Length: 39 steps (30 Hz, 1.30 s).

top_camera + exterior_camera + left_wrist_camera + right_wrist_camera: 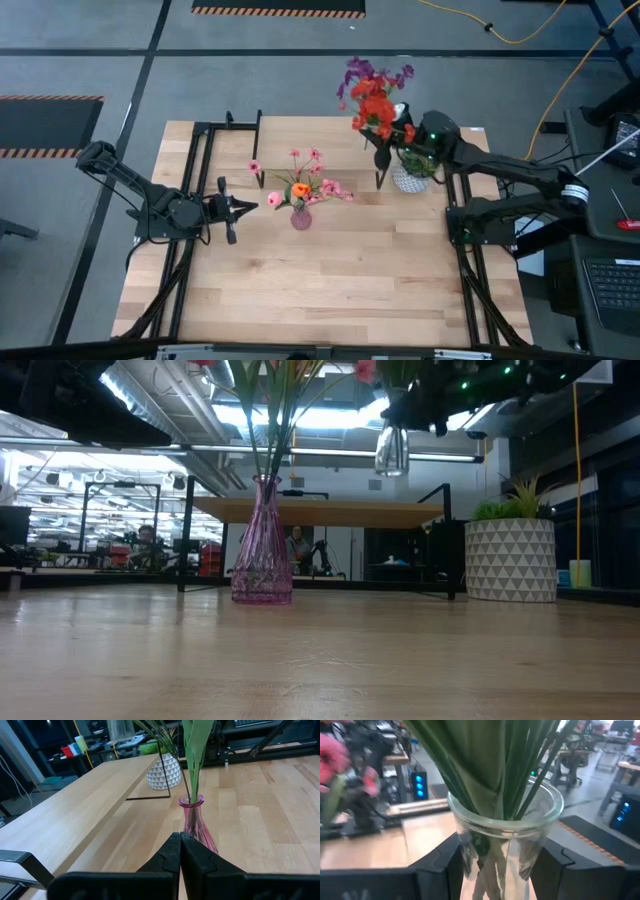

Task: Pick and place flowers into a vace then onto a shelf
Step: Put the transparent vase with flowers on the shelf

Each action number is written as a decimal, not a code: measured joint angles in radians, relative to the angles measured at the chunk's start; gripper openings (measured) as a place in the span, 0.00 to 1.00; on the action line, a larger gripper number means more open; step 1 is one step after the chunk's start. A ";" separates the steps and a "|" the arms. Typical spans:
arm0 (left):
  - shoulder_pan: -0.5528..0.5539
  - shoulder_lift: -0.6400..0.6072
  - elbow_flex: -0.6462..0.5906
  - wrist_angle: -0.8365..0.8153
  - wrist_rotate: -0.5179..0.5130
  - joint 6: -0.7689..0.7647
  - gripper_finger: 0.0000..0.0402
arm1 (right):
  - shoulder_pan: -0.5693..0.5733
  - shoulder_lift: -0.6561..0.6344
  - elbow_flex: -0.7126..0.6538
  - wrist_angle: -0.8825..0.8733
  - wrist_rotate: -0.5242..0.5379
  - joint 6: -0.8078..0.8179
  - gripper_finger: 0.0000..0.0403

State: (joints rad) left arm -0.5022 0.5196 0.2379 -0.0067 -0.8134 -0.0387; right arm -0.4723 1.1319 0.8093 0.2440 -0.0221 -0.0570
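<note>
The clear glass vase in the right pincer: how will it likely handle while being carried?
The clear glass vase looks smooth, so it may slip between the right pincer pads. Its tall flowers rise well above the grip, so it is probably top-heavy and apt to tilt. Being glass, it would likely break if dropped.

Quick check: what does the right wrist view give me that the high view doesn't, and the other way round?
Right wrist view only: the right gripper's fingers pressed on both sides of a clear glass vase with green stems inside.

High view only: the blooms of that bouquet, red and purple, held up near the shelf; the pink vase with flowers on the table; the left gripper shut, beside the pink vase.

Both: the right gripper carrying the bouquet.
</note>
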 joint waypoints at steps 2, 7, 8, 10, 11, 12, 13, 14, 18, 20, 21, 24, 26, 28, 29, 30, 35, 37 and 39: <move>0.000 0.000 0.000 0.000 0.000 0.000 0.01 | -0.016 0.023 0.000 0.000 -0.003 -0.021 0.41; 0.000 0.000 0.000 0.000 0.000 0.000 0.01 | -0.038 0.076 0.000 0.004 -0.031 -0.057 0.41; 0.000 0.000 0.000 0.000 0.000 0.000 0.01 | -0.043 0.087 0.000 0.007 -0.034 -0.056 0.41; 0.000 0.000 0.000 0.000 0.000 0.000 0.01 | -0.055 0.106 0.000 0.020 -0.036 -0.047 0.41; 0.000 0.000 0.000 0.000 0.001 0.000 0.01 | -0.060 0.113 0.000 0.029 -0.034 -0.032 0.41; 0.000 0.000 0.000 0.000 0.002 0.000 0.01 | -0.065 0.118 0.000 0.038 -0.032 -0.019 0.41; 0.000 0.000 0.000 0.000 0.002 0.000 0.01 | -0.070 0.121 0.000 0.047 -0.032 -0.006 0.41; 0.000 0.000 0.000 0.000 0.002 0.000 0.01 | -0.076 0.124 0.000 0.054 -0.033 -0.004 0.41; 0.000 0.000 0.000 0.000 0.003 0.000 0.01 | -0.092 0.130 0.000 0.060 -0.033 0.003 0.41; 0.000 0.000 0.000 0.000 0.003 0.000 0.01 | -0.095 0.130 -0.014 0.081 -0.032 0.010 0.41; 0.000 0.000 0.000 0.000 0.003 0.000 0.01 | -0.095 0.130 -0.028 0.099 -0.031 0.016 0.41; 0.000 0.000 0.000 0.000 0.003 0.000 0.01 | -0.094 0.131 -0.061 0.126 -0.017 0.027 0.41; 0.000 0.000 0.000 0.000 0.003 0.000 0.01 | -0.094 0.131 -0.063 0.129 -0.010 0.026 0.41; 0.000 0.000 0.000 0.000 0.003 0.000 0.01 | -0.094 0.137 -0.063 0.142 -0.006 0.026 0.41; 0.000 0.000 0.000 -0.001 0.003 0.000 0.01 | -0.094 0.140 -0.063 0.142 -0.005 0.026 0.41; 0.000 0.000 0.000 0.000 0.003 0.000 0.01 | -0.095 0.145 -0.063 0.144 -0.005 0.025 0.41; 0.000 0.000 0.000 -0.001 0.003 0.000 0.01 | -0.094 0.181 -0.063 0.169 -0.005 0.028 0.41; 0.000 0.000 0.000 -0.001 0.003 0.000 0.01 | -0.094 0.197 -0.063 0.193 -0.005 0.027 0.41; 0.000 0.000 0.000 -0.001 0.003 0.000 0.01 | -0.094 0.212 -0.063 0.221 -0.005 0.027 0.41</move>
State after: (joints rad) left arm -0.5022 0.5194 0.2379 -0.0074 -0.8101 -0.0387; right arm -0.5667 1.3442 0.7464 0.4645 -0.0273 -0.0296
